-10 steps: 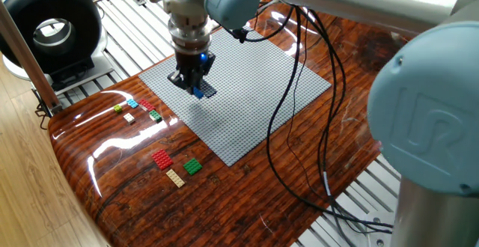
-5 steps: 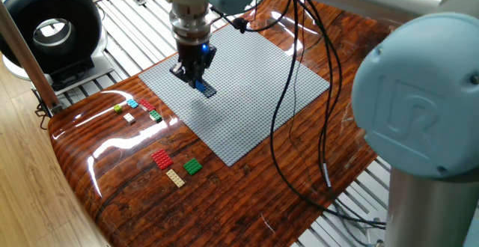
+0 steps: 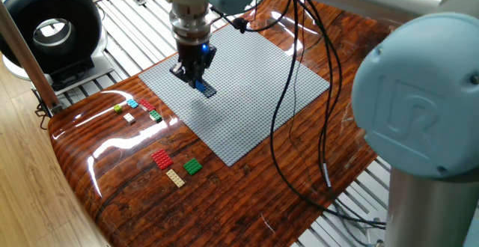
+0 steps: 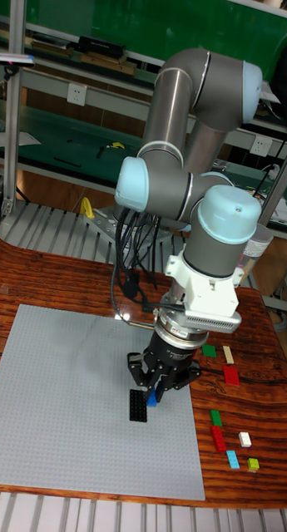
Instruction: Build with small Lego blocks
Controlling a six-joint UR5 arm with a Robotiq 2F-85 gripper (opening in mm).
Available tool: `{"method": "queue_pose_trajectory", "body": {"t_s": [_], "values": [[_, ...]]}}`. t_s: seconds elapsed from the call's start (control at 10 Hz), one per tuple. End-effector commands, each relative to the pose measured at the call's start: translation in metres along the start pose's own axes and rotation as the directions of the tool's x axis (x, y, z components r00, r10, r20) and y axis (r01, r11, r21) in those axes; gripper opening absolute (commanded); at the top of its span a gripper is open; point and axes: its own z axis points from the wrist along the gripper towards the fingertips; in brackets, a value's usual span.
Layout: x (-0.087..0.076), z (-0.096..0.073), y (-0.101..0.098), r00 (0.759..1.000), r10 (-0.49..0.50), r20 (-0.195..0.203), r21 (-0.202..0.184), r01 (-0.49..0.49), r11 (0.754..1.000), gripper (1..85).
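My gripper (image 3: 192, 77) (image 4: 162, 384) hovers low over the left part of the grey baseplate (image 3: 254, 90) (image 4: 68, 399). It looks shut on a small blue brick (image 3: 200, 84) (image 4: 152, 396) that hangs between its fingertips. A black brick (image 3: 209, 91) (image 4: 140, 405) lies on the plate right beside it. Loose small Lego blocks rest on the wood beside the plate: red (image 3: 162, 159), green (image 3: 192, 166) and tan (image 3: 175, 177) in one group. The other group is yellow-green (image 3: 118, 109), light blue (image 3: 132, 103), white (image 3: 129, 117), red (image 3: 145, 106) and green (image 3: 155, 115).
Black cables (image 3: 299, 127) hang from the arm across the plate's right side. A black ring-shaped device (image 3: 49, 30) stands off the table at the back left. The arm's big elbow (image 3: 419, 127) fills the right foreground. The wooden table's edge (image 3: 75, 157) runs close to the loose blocks.
Since one second ago the gripper has shifted toward the back with the blue brick. The gripper has moved in the last half second.
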Motion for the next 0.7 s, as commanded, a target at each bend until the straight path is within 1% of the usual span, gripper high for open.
{"method": "queue_pose_trajectory", "body": {"t_s": [0.0,0.1,0.2,0.3,0.4,0.5,0.6], "values": [[-0.007,0.001,-0.011,0.998,-0.061,-0.005,-0.042,0.061,0.997,1.0],[-0.001,0.001,-0.013,0.999,-0.042,-0.03,-0.034,0.041,0.999,1.0],[-0.001,0.001,-0.022,0.999,-0.035,-0.029,-0.003,0.035,0.999,1.0],[-0.008,0.001,-0.019,0.999,-0.039,-0.003,-0.012,0.039,0.999,1.0],[-0.015,0.001,-0.024,1.0,-0.007,0.023,0.007,0.007,1.0,1.0],[-0.012,0.001,-0.026,0.999,0.032,0.014,0.015,-0.033,0.999,1.0],[-0.002,0.001,-0.025,0.995,0.098,-0.026,0.013,-0.097,0.995,1.0]]}}
